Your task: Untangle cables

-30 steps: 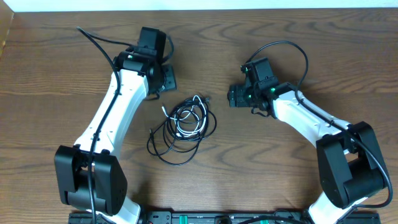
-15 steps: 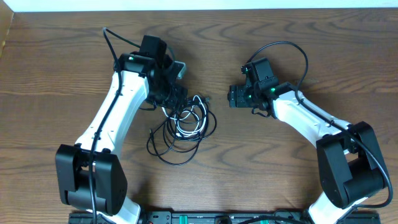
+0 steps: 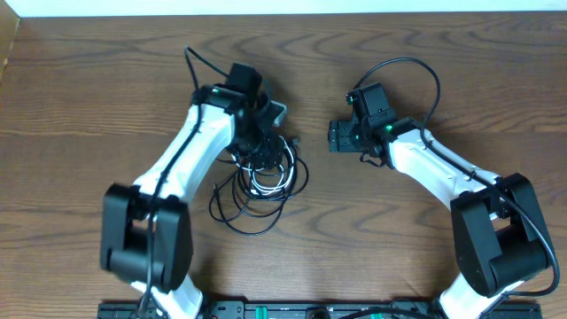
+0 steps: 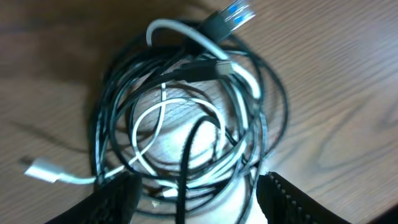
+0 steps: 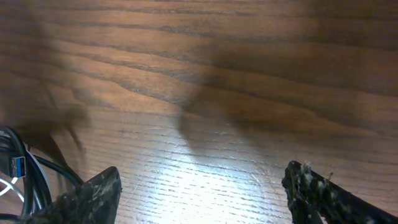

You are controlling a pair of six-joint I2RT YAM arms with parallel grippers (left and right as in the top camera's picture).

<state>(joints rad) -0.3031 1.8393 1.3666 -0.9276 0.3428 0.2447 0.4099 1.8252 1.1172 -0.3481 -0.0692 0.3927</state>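
A loose tangle of cables (image 3: 259, 177) lies on a brown wooden table (image 3: 89, 89), slightly left of centre in the overhead view. Thin black cords (image 4: 102, 124) wind round in several overlapping loops and form a rough ring. Wider, slacker loops trail from it toward the near side of the table. A shorter white cable (image 4: 186, 31) threads through the ring, passing over some black strands and under others. In the left wrist view its small white plug (image 4: 42, 170) pokes out at the left of the bundle, and a dark plug (image 4: 231, 14) with a blue tip sticks out at the top. The left gripper (image 4: 199, 205) hangs directly above the far part of the tangle, its jaws spread wide on either side of the coils and grasping nothing. Whether its fingertips touch the cords cannot be told. The right gripper (image 5: 205, 199) is off to the right, apart from the tangle, over bare wood. Its jaws are also spread and empty, and only the edge of the tangle shows at the lower left of its view.
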